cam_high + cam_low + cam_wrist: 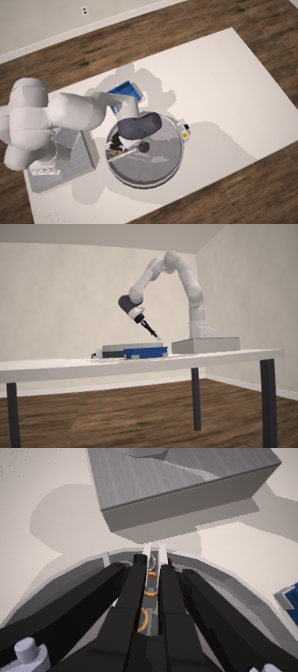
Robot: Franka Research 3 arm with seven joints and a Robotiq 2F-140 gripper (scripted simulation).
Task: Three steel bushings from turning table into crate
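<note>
The turning table (158, 171) (132, 345) is a round grey disc with a raised rim. Copper-orange bushings (117, 152) (151, 594) lie on its side near the robot base, partly hidden by the fingers. A grey ring (153, 563), seemingly a steel bushing, shows beyond them in the wrist view, between the fingertip lines. The blue crate (128, 91) (146, 352) stands beside the turning table; only its corner shows in the wrist view. My gripper (107, 145) (158, 338) (154, 553) is tilted, its fingers nearly together with a narrow gap. I see nothing held. Its tips are over the bushing area, close above the rim in the exterior view.
Light bars (126, 154) run from the dark hub (144, 147) to the rim beside the bushings. The grey base block (63, 166) (205, 345) (185, 503) stands close to the turning table. A small white device with a yellow part (184, 132) sits at the far rim.
</note>
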